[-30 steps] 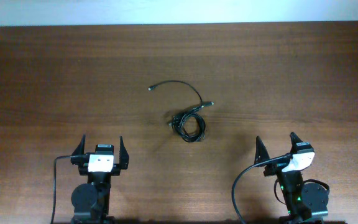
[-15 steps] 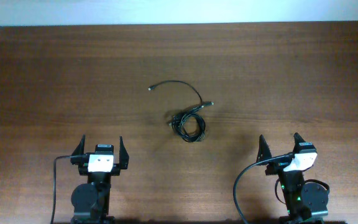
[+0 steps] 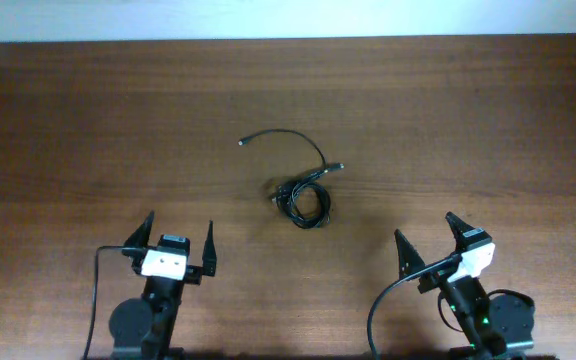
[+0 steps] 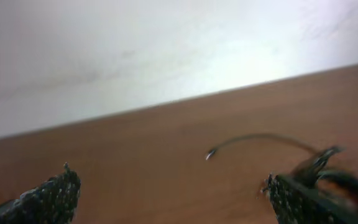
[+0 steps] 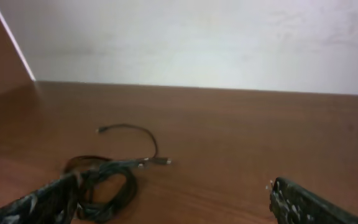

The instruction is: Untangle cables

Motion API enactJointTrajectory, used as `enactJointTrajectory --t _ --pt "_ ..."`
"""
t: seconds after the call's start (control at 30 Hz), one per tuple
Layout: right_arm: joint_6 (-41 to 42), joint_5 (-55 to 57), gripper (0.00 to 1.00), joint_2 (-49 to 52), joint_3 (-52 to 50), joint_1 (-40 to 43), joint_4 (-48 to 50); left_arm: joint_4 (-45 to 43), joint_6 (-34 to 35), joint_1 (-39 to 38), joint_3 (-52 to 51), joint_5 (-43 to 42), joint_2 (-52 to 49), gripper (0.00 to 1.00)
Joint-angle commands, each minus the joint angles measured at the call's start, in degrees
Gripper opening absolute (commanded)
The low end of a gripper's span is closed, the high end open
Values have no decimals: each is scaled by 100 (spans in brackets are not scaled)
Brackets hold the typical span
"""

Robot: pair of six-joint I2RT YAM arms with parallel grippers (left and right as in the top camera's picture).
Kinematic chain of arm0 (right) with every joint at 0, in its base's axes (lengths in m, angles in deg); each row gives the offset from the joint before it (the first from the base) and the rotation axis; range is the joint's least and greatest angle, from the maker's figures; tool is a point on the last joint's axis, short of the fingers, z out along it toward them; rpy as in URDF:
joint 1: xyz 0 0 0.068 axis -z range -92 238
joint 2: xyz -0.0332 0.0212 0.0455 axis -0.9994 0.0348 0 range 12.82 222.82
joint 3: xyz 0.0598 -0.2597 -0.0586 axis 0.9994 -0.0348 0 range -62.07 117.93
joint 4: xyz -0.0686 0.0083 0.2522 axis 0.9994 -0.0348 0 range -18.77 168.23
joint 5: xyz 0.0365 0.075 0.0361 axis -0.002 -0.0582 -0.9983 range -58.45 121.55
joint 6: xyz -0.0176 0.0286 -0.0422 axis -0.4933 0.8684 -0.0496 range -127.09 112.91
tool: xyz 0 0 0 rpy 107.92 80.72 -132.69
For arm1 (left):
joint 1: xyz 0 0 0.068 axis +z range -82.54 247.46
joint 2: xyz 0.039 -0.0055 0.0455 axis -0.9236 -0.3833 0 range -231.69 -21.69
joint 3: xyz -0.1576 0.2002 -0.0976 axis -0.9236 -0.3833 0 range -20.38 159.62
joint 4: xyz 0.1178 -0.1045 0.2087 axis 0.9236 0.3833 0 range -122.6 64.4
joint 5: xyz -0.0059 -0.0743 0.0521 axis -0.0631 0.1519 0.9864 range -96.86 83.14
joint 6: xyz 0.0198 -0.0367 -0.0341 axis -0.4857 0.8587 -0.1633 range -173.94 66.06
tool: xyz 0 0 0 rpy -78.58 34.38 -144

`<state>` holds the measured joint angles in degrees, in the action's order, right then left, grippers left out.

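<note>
Several thin black cables (image 3: 303, 198) lie bunched in a tight knot of loops near the middle of the wooden table (image 3: 488, 110). One loose strand (image 3: 293, 133) arcs away toward the far edge and ends in a small plug (image 3: 241, 142). A second plug (image 3: 340, 166) pokes out on the bundle's right. The left gripper (image 3: 180, 220) and the right gripper (image 3: 424, 224) sit at the near edge, jaws spread wide, holding nothing, well apart from the cables.
</note>
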<state>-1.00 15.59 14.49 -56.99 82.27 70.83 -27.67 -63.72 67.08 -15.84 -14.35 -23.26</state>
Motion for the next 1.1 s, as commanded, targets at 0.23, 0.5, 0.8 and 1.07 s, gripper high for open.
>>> enactJointTrajectory --t 0.23,0.5,0.8,1.07 --pt "-105 -153 99 2111 2997 -20 -1681 1084 111 17 2496 -761 -2022 99" --pt "-293 -140 99 4553 5984 -20 -4227 3480 90 17 5670 -861 -4896 99" --pt "-627 -232 99 7005 9042 -20 -6684 5914 -13 13 8352 -1189 -7965 99" --pt "-632 -673 99 7759 9062 -20 -7106 5849 560 -295 8352 -1899 -8824 68"
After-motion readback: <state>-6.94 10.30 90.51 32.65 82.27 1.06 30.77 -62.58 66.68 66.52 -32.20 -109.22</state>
